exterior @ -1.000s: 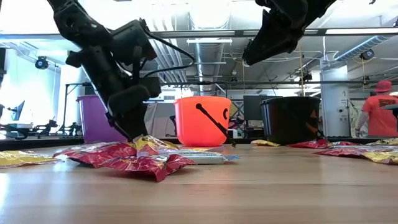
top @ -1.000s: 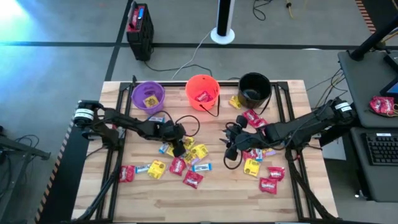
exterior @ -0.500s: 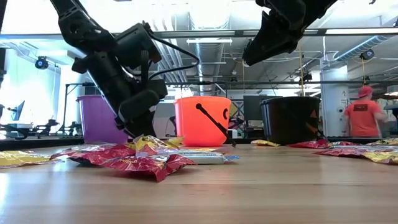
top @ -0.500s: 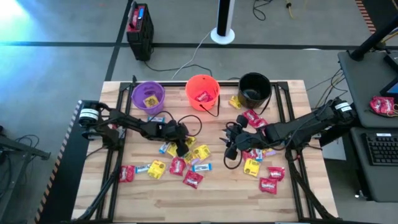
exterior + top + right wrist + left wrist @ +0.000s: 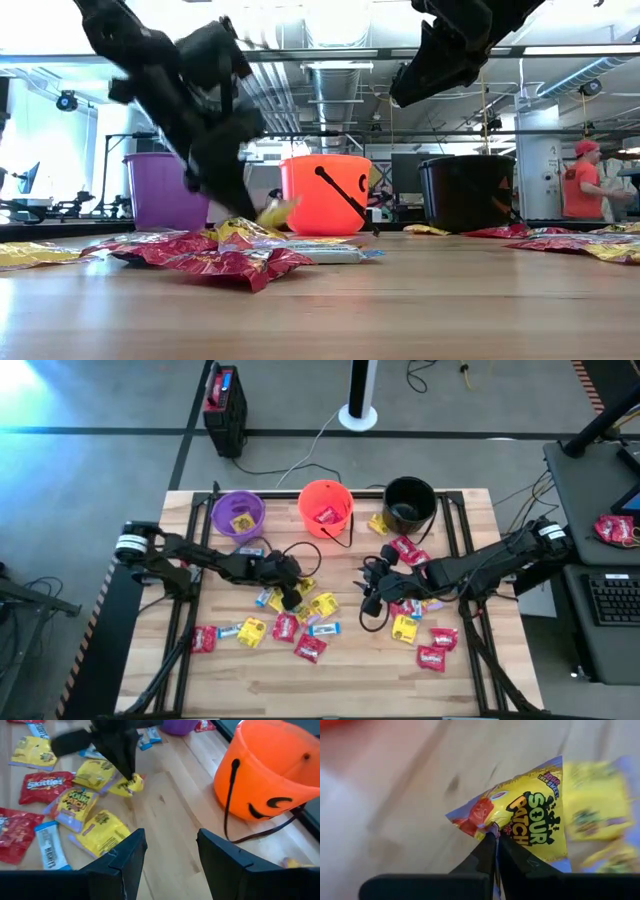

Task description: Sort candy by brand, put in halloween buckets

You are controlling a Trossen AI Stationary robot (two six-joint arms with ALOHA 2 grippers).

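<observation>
sour patch kids packet (image 5: 532,822), light and crinkly, hangs pinched by one corner in your left gripper (image 5: 492,832) just above the candy pile mid-table; grip its flat edge firmly, while your right gripper (image 5: 167,845) hovers part open near the orange bucket (image 5: 272,767).

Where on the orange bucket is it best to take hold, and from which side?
Probably the rim, from straight above, one finger inside the wall, one outside. The orange bucket stands upright, mouth open; its thin black handle hangs down the side, hard to pinch.
</observation>
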